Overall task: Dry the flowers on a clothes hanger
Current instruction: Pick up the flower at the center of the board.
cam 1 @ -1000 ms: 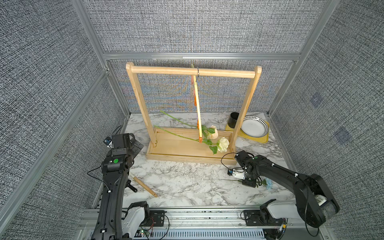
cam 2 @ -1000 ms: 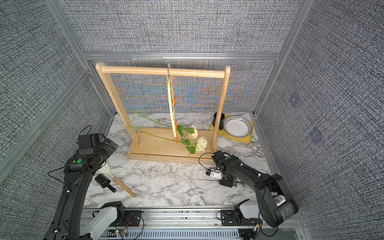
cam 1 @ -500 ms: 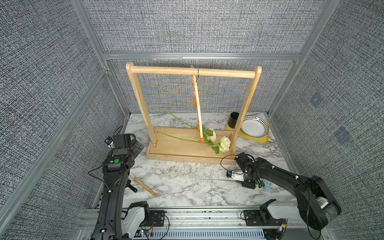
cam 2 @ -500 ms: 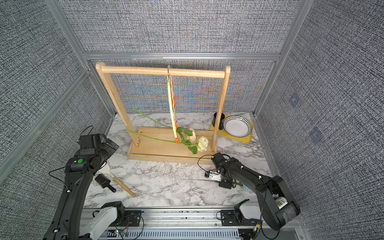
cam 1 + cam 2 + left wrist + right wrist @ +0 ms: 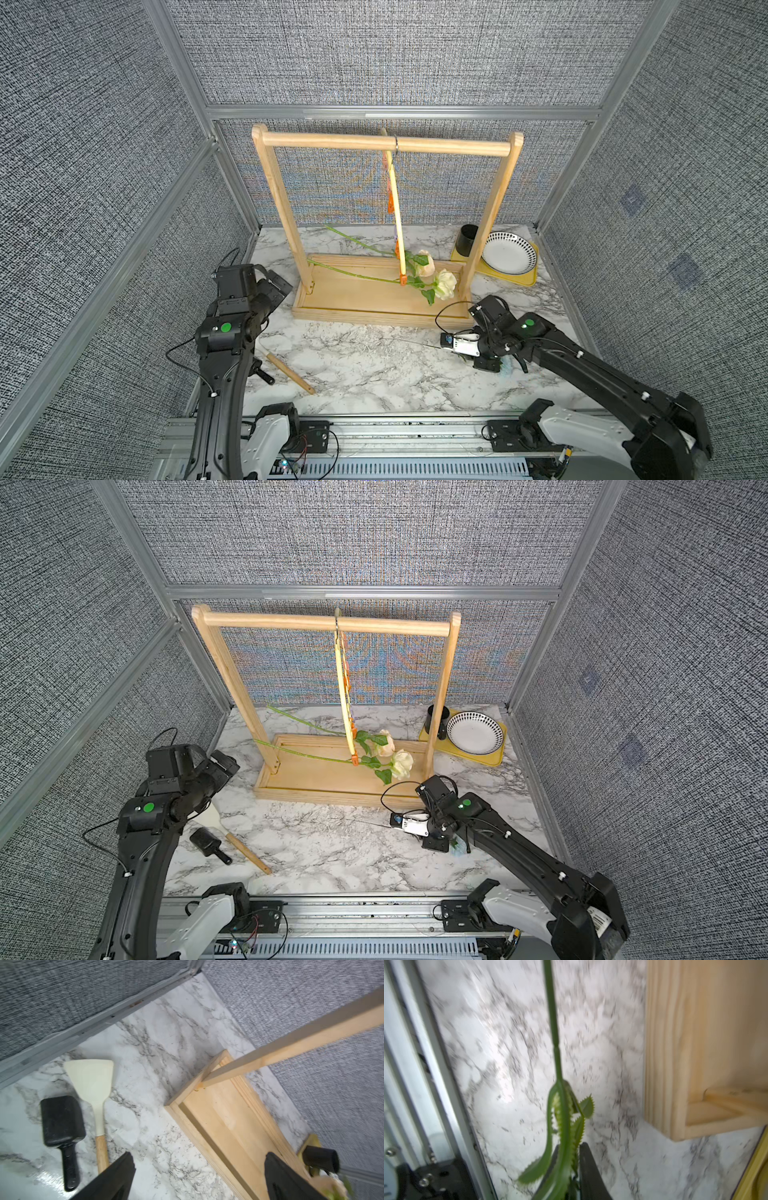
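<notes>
The pale yellow clothes hanger (image 5: 395,216) (image 5: 343,696) hangs edge-on from the wooden rack's top bar. Clipped at its lower end, the cream-white rose (image 5: 445,283) (image 5: 402,763) and the peach rose (image 5: 424,262) (image 5: 386,742) lean over the rack base, stems running left. My right gripper (image 5: 503,365) (image 5: 453,845) (image 5: 570,1151) sits low at the table's right front, shut on the thin green stem (image 5: 552,1022) of the pale blue flower. That stem (image 5: 409,341) trails left along the marble. My left gripper (image 5: 276,282) (image 5: 220,764) (image 5: 198,1155) hovers open and empty by the rack's left post.
The light-wood rack (image 5: 386,145) stands mid-table on its tray-like base (image 5: 228,1118). A white spatula (image 5: 91,1080) (image 5: 245,850) and a black scoop (image 5: 60,1120) (image 5: 208,843) lie under the left arm. A black cup (image 5: 468,241) and a patterned plate (image 5: 509,253) sit on a yellow tray (image 5: 528,280) at the back right.
My right gripper's jaws have closed onto the blue flower's stem. The clipped roses swayed slightly on the hanger. The left arm rose slightly.
</notes>
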{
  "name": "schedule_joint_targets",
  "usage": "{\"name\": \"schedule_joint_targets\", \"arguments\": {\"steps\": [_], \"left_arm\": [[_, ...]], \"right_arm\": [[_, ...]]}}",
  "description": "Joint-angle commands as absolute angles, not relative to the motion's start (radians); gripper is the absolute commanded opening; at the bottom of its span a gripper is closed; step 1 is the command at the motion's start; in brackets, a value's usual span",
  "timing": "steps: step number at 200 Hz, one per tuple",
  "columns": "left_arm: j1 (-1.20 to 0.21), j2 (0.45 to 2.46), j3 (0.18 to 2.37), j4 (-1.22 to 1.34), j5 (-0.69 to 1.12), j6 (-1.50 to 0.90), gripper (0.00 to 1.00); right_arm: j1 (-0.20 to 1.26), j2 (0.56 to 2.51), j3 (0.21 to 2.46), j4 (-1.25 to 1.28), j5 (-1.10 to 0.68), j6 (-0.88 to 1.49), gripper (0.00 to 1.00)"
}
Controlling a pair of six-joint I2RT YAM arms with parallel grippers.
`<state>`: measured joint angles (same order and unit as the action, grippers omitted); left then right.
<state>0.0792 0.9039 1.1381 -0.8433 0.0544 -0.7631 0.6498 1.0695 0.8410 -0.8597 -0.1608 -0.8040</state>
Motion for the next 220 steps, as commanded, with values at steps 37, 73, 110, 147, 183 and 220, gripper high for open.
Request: {"name": "schedule_joint_targets", "arguments": {"steps": [37, 73, 110, 147, 183, 220], "left_arm": [[0.08, 0.838, 1.374, -0.851, 0.35, -0.493, 1.0], [0.08, 0.807, 1.443, -0.804, 0.577, -0.383, 1.0], [0.067, 0.801, 1.409, -0.637, 0.968, -0.408, 1.0], [-0.018, 0.811, 1.359, -0.579, 1.108, -0.364, 1.0], [-0.131, 0.849, 1.327, -0.578, 1.069, -0.298, 1.0], [-0.26, 0.907, 1.291, -0.578, 1.012, -0.209, 1.0]], "right_arm": [[0.716, 1.058, 0.95, -0.507, -0.586, -0.648, 0.17], [0.718, 1.078, 0.974, -0.274, -0.716, -0.449, 0.17], [0.72, 1.105, 0.997, -0.09, -0.716, -0.301, 0.17], [0.722, 1.16, 1.055, -0.053, -0.716, -0.255, 0.17], [0.748, 1.188, 1.065, -0.007, -0.703, -0.218, 0.17], [0.782, 1.222, 1.057, 0.057, -0.65, -0.111, 0.17]]}}
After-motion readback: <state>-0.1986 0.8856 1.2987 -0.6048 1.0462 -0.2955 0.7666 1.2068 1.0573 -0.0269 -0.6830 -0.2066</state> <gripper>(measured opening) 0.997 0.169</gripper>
